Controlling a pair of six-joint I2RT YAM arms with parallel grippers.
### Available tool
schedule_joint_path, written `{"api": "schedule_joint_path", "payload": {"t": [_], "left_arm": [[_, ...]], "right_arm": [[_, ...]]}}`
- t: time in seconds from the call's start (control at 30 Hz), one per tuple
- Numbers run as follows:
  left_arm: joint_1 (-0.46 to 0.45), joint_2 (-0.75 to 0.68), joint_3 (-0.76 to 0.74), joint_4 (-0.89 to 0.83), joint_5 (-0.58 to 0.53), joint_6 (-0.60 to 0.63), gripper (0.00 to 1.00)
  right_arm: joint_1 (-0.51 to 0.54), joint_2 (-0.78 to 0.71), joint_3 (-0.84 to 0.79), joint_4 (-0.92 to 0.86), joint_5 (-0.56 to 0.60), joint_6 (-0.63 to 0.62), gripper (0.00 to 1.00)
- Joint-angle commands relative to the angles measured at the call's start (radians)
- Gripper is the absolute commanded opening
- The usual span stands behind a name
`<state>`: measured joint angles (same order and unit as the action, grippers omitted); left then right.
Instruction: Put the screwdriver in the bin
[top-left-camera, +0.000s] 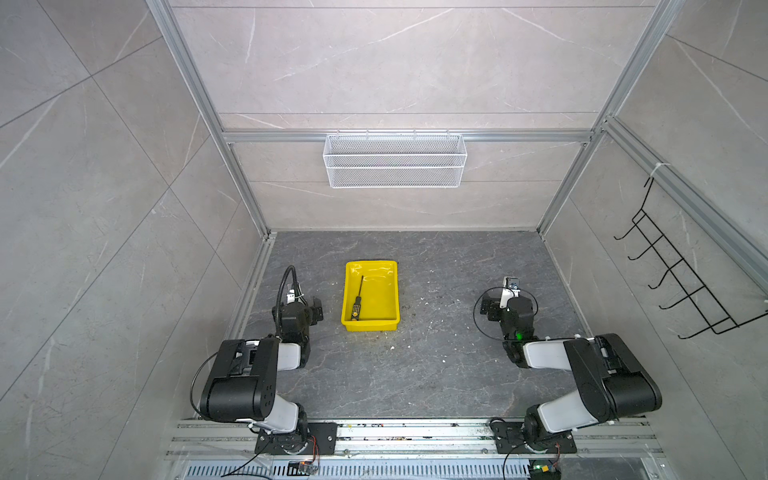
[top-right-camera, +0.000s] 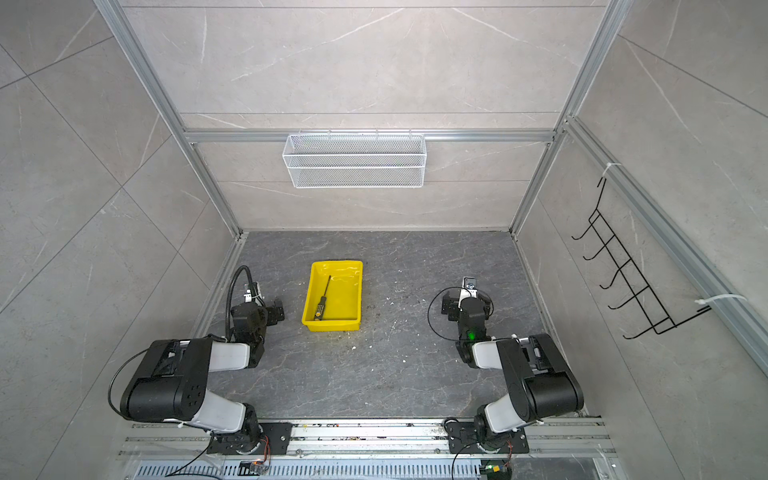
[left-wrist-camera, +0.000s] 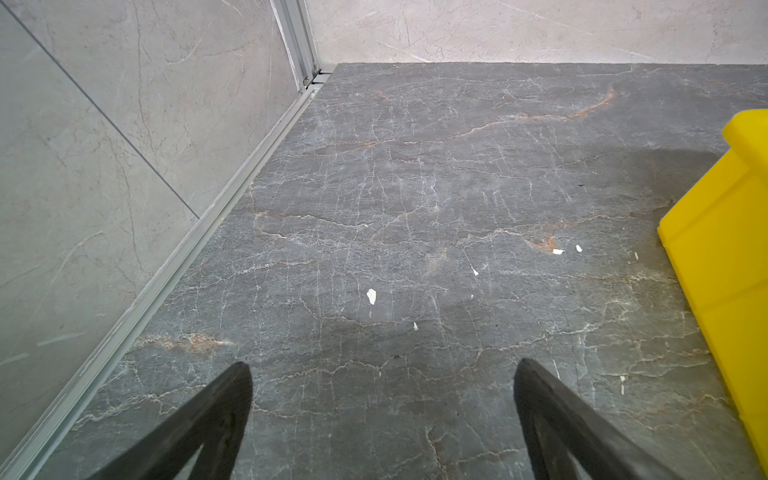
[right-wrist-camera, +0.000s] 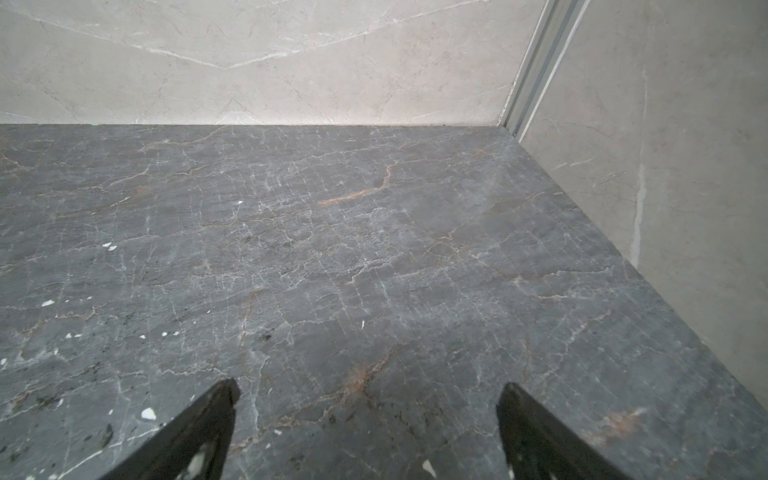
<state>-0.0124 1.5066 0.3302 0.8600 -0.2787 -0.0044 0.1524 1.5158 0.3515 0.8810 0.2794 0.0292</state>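
The screwdriver lies inside the yellow bin. Its black, yellow-dotted handle is toward the near wall and its thin shaft points to the back. The bin stands on the dark stone floor, left of centre. My left gripper hovers over bare floor just left of the bin, whose outer wall shows in the left wrist view. Its fingers are wide apart and hold nothing. My right gripper is far to the right of the bin, open over bare floor and also empty.
A white wire-mesh basket hangs on the back wall. A black wire hook rack is fixed to the right wall. Aluminium rails carry both arm bases at the front. Small white flecks dot the floor.
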Motion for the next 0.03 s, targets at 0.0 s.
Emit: {"api": "schedule_joint_path", "payload": {"t": [0.0], "left_arm": [[0.005,-0.002,0.010,0.035,0.011,-0.017,1.00]], "right_arm": [[-0.003,0.006,-0.003,0.023,-0.006,-0.005,1.00]]}}
